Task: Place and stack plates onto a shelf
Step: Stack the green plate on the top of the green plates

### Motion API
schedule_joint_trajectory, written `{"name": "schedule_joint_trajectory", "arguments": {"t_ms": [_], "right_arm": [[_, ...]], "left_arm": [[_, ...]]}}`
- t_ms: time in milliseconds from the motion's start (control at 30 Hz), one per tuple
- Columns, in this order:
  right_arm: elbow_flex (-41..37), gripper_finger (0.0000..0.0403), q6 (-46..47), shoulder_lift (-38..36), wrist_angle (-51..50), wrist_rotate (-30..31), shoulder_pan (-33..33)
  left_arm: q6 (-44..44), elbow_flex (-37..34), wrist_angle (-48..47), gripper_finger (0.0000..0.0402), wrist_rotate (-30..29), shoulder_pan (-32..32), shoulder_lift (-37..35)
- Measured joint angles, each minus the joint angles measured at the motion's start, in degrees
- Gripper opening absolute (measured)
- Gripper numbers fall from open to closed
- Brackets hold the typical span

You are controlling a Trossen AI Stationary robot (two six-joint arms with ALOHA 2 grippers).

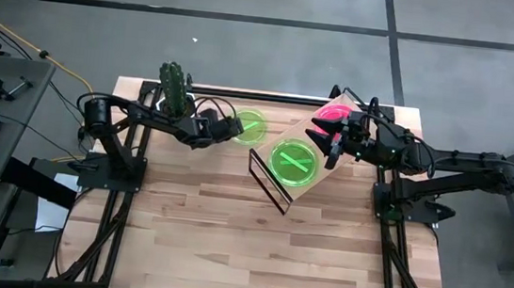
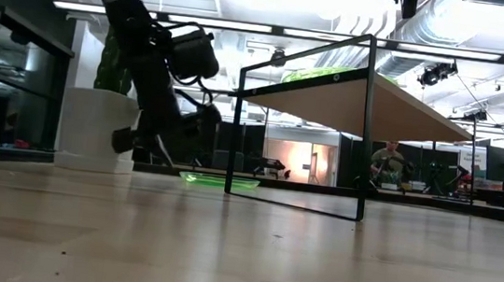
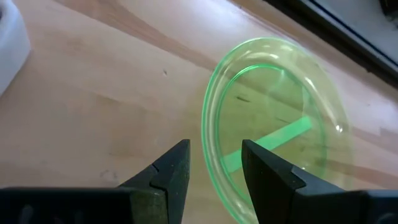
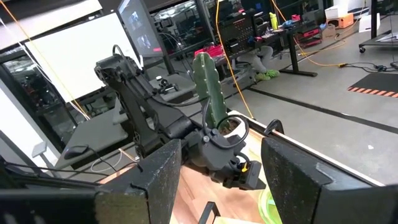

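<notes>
My left claw (image 3: 214, 171) is released astride the green plate's (image 3: 273, 130) rim beside the shelf (image 1: 318, 145); closing off-centre could flick this thin plate away.

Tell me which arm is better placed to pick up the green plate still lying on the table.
Left. The left gripper sits right beside the green plate on the table, its open fingers lined up at the plate's rim. The right gripper is over at the shelf, beside the pink plate.

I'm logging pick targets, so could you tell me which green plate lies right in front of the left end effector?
The green plate flat on the tabletop, beside the shelf, right ahead of the open left end effector. The other green plate sits on the shelf.
</notes>
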Motion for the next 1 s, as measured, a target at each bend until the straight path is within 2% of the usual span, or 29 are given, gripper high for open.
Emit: {"name": "schedule_joint_trajectory", "arguments": {"t_ms": [167, 333, 533, 667, 767, 933, 1000], "right_arm": [[0.0, 0.0204, 0.0, 0.0, 0.0, 0.0, 0.0], [0.0, 0.0204, 0.0, 0.0, 0.0, 0.0, 0.0], [0.0, 0.0204, 0.37, 0.0, -0.17, 0.0, 0.0], [0.0, 0.0204, 0.43, 0.0, -0.22, 0.0, 0.0], [0.0, 0.0204, 0.42, 0.0, -0.22, 0.0, 0.0], [0.0, 0.0204, 0.44, 0.0, -0.22, 0.0, 0.0], [0.0, 0.0204, 0.44, 0.0, -0.22, 0.0, 0.0]], "left_arm": [[-0.01, 0.0, -0.45, 0.0133, -0.88, 0.02, 0.54], [-1.44, 0.11, 1.37, 0.0133, 0.84, 0.18, 4.57], [-4.74, 0.15, 3.39, 0.0133, -3.68, -1.61, 6.2], [-4.42, 0.09, 4.55, 0.0126, -2.96, -1.1, 6.27], [-3.62, 0.11, 4.23, 0.0102, -2.34, -0.4, 6.27], [-0.74, 0.04, 4.71, 0.0017, -0.6, 0.72, 6.38], [-0.17, 0.04, 5.15, 0.0008, -0.56, 0.84, 6.43]]}}
